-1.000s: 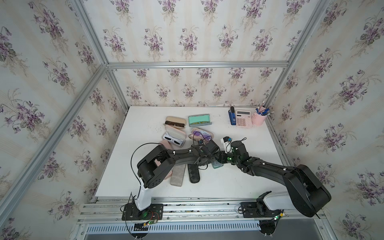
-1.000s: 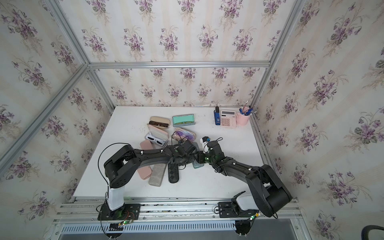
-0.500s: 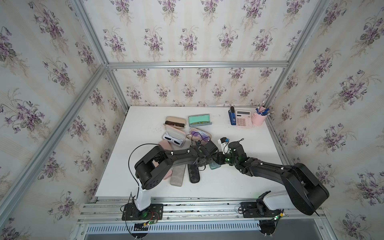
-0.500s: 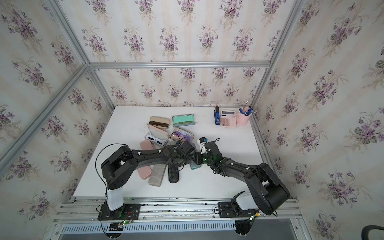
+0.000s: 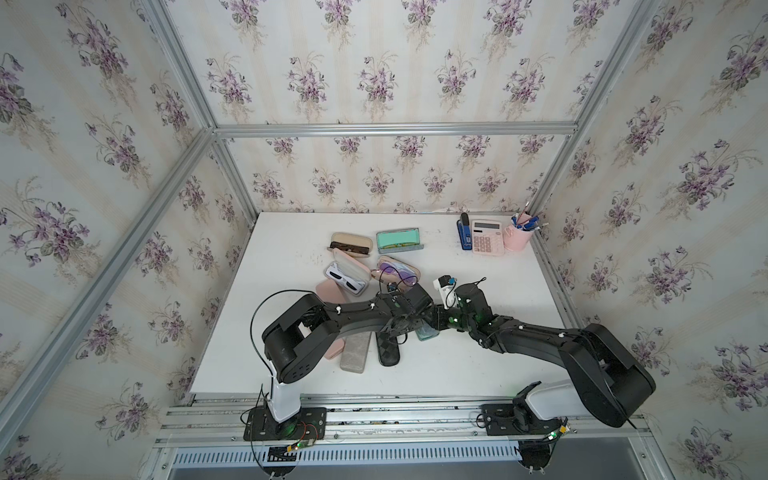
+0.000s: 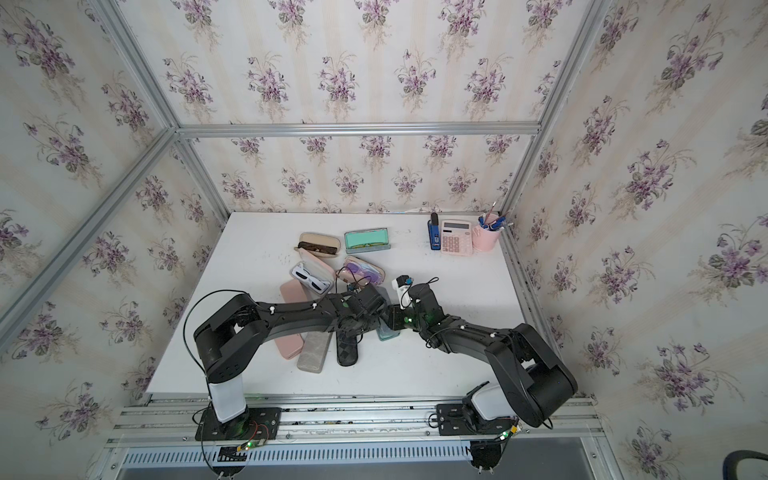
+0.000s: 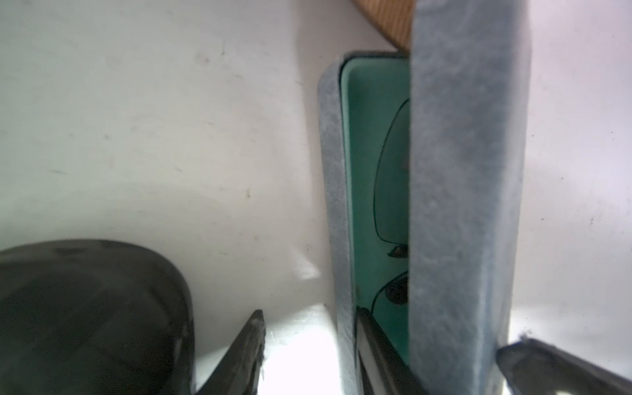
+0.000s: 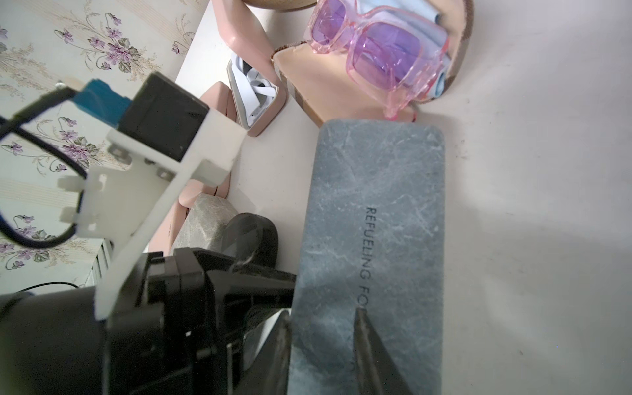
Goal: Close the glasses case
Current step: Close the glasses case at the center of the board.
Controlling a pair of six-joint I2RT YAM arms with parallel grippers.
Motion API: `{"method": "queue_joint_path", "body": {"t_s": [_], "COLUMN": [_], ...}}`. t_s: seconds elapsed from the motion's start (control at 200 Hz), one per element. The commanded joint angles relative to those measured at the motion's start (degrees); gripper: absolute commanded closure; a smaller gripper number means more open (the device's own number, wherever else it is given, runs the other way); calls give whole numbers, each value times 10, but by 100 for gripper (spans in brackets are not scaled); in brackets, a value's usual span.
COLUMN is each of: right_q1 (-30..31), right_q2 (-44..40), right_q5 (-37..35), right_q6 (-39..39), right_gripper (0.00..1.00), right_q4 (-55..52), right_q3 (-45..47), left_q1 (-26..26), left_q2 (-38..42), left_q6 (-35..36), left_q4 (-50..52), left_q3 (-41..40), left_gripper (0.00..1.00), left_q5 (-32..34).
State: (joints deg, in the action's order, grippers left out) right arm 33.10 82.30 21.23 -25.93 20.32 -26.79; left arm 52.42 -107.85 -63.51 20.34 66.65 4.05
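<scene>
The glasses case (image 5: 427, 332) (image 6: 384, 333) is grey-blue with a teal lining and lies between the two arms. Its lid (image 8: 372, 219) (image 7: 468, 205) hangs ajar over the base (image 7: 337, 222), and thin-framed glasses (image 7: 390, 178) show inside. My left gripper (image 7: 307, 313) (image 5: 409, 328) is open and straddles the base's front wall. One finger is inside and the other stands well clear outside. My right gripper (image 8: 321, 313) (image 5: 434, 323) is shut on the lid, with one finger on its outer face and one at its free edge.
A black patterned case (image 5: 388, 353), a grey marbled case (image 5: 355, 351) and a pink case (image 5: 330, 291) lie just left of the grippers. An open case with purple glasses (image 8: 379, 51) touches the far end. More cases, a calculator (image 5: 486, 237) and a pink cup (image 5: 517, 237) stand behind.
The left gripper's jaws have spread apart, letting go of the base's wall. The right gripper has kept its hold and edged slightly left with the case.
</scene>
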Motion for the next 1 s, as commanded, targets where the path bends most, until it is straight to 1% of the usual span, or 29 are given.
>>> {"method": "queue_joint_path", "body": {"t_s": [0.0,0.155,0.305,0.49,0.654,0.869,0.994], "right_q1": [5,6,9,10,11,14,14], "right_q2": [14,17,17,21,25,19,-5], "right_q5": [-10,-11,-13,-15,-17,-20,-22], "right_q6": [-6,-6,-9,-9,-10,-9,-6], "right_gripper": [68,68,68,68,68,68,63], "right_q4": [-129,-129,-128,-128,-129,-136,-157], "right_q3": [8,10,10,9,9,7,-1], "left_q1": [11,12,15,20,22,24,25], "left_q2": [13,23,33,46,72,110,136], "left_q6": [26,29,29,26,30,31,33], "left_q4": [-50,-54,-79,-96,-123,-133,-126], "left_q3": [-1,-5,-21,-39,-60,-79,-83], "left_gripper": [53,53,55,54,52,50,50], "left_q5": [-53,-46,-42,-28,-19,-2,6]}}
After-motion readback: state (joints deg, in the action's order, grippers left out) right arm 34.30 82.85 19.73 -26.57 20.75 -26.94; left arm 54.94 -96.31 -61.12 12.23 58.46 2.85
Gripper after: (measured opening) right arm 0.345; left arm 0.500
